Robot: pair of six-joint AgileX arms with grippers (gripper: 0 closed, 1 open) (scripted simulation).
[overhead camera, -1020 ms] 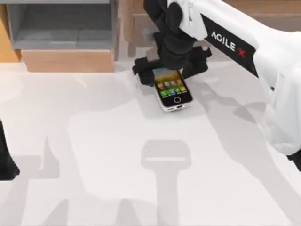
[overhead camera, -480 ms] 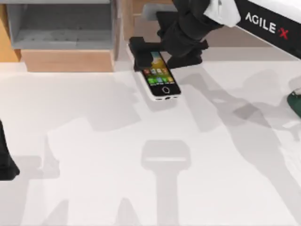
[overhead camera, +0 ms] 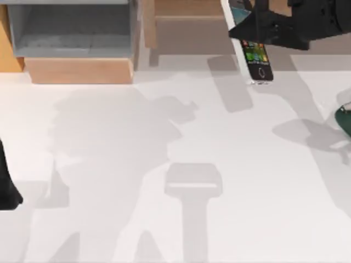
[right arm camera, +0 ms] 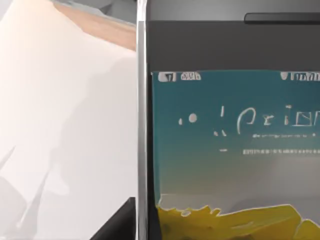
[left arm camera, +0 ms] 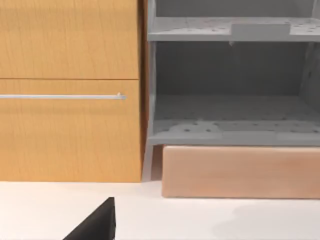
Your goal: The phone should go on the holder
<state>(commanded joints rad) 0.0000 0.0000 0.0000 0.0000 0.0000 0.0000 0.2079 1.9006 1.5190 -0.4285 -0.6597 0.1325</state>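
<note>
Right hand (overhead camera: pixel 260 30) is clenched on the phone (overhead camera: pixel 253 52), holding it lifted above the white tabletop (overhead camera: pixel 175 164) at the far right part, screen facing up, with its shadow on the surface below. In the right wrist view the phone's screen (right arm camera: pixel 235 150) is very close. Left hand (overhead camera: pixel 6 186) rests at the tabletop's left edge; I cannot tell its state.

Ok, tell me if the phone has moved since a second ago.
Yes. The phone has moved toward the top view's right and far edge, away from the wooden block.
</note>
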